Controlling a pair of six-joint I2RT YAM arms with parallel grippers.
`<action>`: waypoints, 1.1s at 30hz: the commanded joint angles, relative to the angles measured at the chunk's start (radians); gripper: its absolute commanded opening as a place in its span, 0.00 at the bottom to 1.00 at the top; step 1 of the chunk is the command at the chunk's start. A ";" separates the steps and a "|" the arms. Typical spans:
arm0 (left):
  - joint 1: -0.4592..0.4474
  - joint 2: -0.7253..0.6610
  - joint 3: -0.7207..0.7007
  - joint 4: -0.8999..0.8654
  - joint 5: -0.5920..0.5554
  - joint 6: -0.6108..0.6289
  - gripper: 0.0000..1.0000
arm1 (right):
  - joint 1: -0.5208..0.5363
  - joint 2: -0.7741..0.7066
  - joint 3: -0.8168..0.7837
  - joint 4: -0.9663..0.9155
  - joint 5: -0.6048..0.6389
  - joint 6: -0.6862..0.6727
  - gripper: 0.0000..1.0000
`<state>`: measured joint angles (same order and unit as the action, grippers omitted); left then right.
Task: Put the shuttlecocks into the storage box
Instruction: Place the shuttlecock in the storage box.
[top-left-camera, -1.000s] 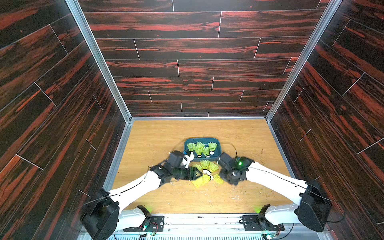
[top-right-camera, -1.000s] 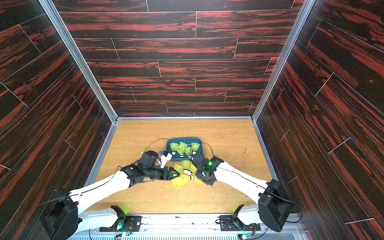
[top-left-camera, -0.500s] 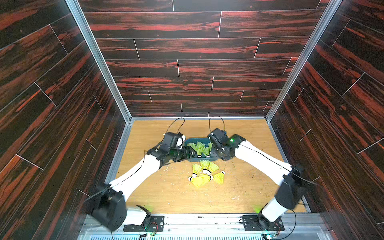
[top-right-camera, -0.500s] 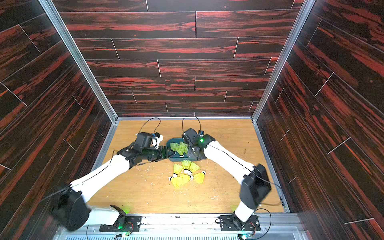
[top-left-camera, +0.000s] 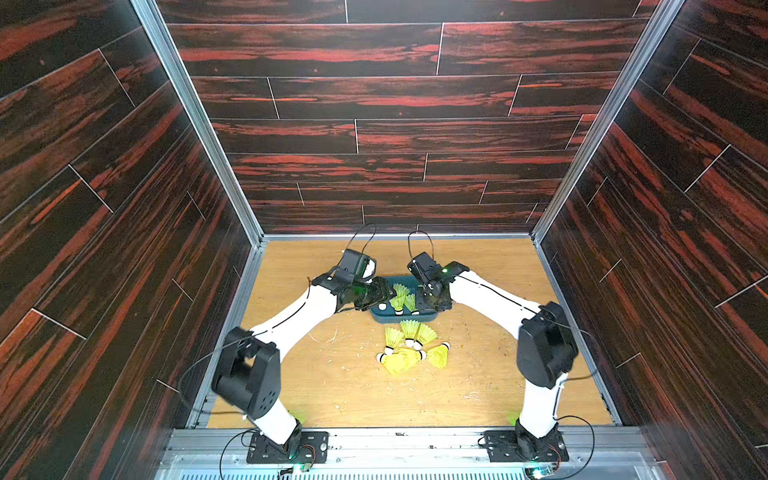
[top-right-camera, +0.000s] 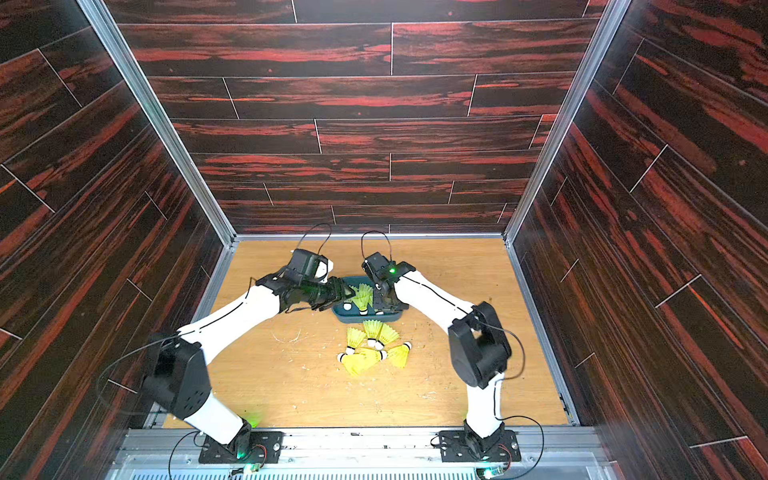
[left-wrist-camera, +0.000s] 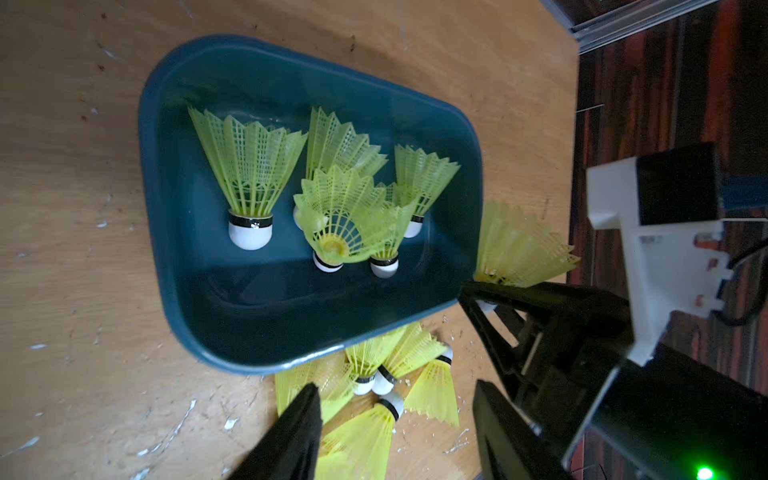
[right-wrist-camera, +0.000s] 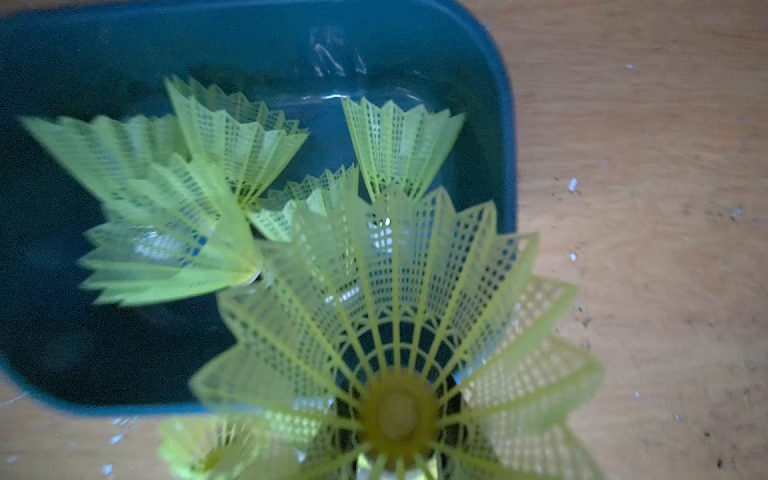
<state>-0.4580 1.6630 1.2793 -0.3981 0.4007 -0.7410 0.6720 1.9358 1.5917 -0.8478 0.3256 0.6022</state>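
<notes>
While right gripper (left-wrist-camera: 478, 296) is clamping a shuttlecock (left-wrist-camera: 519, 249) at the storage box (left-wrist-camera: 257, 357) rim | left gripper (left-wrist-camera: 395, 399) is hanging open, empty.

The storage box (top-right-camera: 365, 319) holds shuttlecocks (top-right-camera: 362, 296); loose shuttlecocks (top-right-camera: 365, 357) cluster just beside it.

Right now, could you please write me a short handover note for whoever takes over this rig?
Left gripper: open, empty, beside the storage box.
Right gripper: shut on a shuttlecock at the box's edge, not yet released.
Done: five shuttlecocks lie in the box.
Left: release the held one, then move the pile from the table into the box.
</notes>
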 joint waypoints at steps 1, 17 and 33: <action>0.004 0.027 0.045 -0.037 -0.009 -0.005 0.61 | -0.009 0.026 0.038 0.006 0.007 -0.033 0.22; 0.004 0.134 0.120 -0.061 0.004 0.005 0.60 | -0.017 0.086 0.027 0.009 0.002 -0.030 0.22; -0.010 0.178 0.156 -0.074 0.012 0.020 0.60 | -0.017 0.101 0.008 -0.026 0.030 -0.010 0.24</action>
<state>-0.4629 1.8332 1.4029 -0.4545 0.4046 -0.7364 0.6598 2.0117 1.6104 -0.8387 0.3370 0.5793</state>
